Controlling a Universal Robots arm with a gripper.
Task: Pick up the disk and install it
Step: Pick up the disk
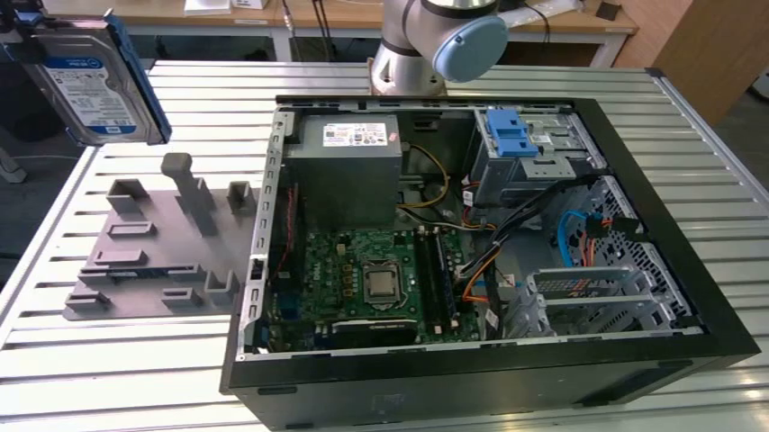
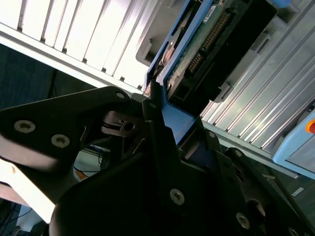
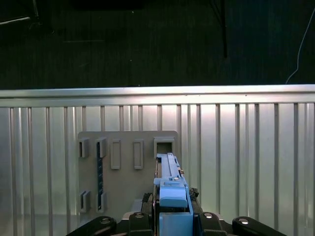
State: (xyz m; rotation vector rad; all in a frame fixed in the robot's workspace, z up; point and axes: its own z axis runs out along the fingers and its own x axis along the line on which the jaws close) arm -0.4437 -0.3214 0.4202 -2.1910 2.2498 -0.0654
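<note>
At the exterior view's left, the disk (image 1: pixel 96 81), a flat silver metal hard drive with a white-and-blue label clipped in a blue plastic carrier frame, is held upright in the air. It is lifted clear of the grey plastic slotted stand (image 1: pixel 132 261) that lies on the ribbed aluminium worktop (image 1: pixel 121 378). In the first wrist view the black end effector (image 3: pixel 172 209) is seen clenched on the blue frame, one finger on each side. The pick-up is judged complete and the carry to be in hand; nothing is yet installed. Further right lies the open black computer case (image 1: pixel 481 369), with a grey metal drive cage (image 1: pixel 541 162) at its near right corner. The next move is judged to call for the carrier to be squared with the cage opening and kept clear of the loose cables (image 1: pixel 565 229).
</note>
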